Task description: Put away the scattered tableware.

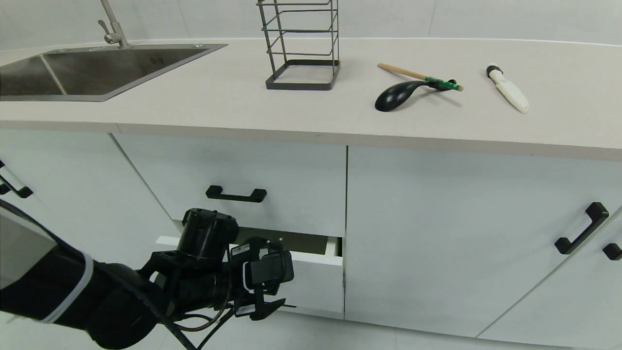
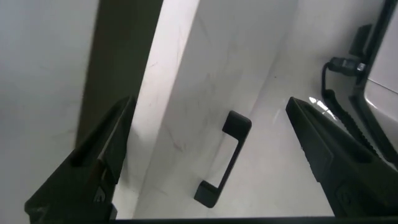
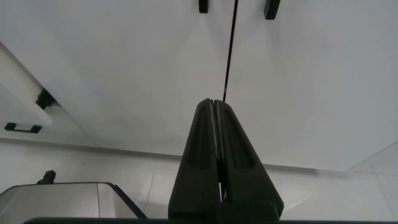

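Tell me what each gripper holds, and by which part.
Nothing. The left gripper is open, fingers either side of the drawer handle without touching it; the right gripper is shut on nothing.

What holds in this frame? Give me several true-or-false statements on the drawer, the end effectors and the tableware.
1. The lower drawer is partly open. True.
2. The left end effector is shut. False: it is open, fingers apart, holding nothing.
3. The black spoon lies on the counter, right of the wire rack. True.
4. The white utensil stands in the wire rack. False: it lies on the counter, right of the black spoon.
5. The right end effector is shut. True.
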Available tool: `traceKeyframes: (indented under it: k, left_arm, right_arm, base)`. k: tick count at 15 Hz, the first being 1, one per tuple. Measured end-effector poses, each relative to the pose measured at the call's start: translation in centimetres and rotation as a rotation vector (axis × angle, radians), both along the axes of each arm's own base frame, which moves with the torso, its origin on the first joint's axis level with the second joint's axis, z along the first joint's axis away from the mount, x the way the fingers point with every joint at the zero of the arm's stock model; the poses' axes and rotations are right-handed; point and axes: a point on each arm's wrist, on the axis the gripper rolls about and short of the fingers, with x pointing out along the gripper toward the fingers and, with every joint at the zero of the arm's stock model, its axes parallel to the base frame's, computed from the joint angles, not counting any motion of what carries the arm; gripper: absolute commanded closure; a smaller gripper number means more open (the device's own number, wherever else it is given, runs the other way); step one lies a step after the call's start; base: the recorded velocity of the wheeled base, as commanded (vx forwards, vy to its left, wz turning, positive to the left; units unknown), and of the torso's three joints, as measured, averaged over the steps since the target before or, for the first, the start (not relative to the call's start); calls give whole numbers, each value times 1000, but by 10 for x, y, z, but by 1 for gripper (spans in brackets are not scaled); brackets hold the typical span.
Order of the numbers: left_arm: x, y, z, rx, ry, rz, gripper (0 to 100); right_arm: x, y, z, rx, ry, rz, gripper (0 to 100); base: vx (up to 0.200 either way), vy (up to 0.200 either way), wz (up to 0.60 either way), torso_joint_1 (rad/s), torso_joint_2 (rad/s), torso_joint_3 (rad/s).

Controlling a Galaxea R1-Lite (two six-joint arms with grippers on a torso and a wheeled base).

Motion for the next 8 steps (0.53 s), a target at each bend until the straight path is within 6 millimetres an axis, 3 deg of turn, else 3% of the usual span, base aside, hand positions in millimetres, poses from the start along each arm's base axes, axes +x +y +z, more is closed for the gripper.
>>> traceKeyframes:
  k: [2,5,8]
  left_arm:
    - [-21,10,0,10,23,-2,0]
    - [-72,30,0,25,71,-17,0]
    - [-93,38,8,5,42,-27,0]
  right_arm:
    - [0,0,0,0,0,0,100]
    - [0,0,0,0,0,-1,100]
    - [0,0,0,0,0,0,100]
  base:
    - [0,0,0,0,0,0]
    - [0,0,0,0,0,0]
    - [0,0,0,0,0,0]
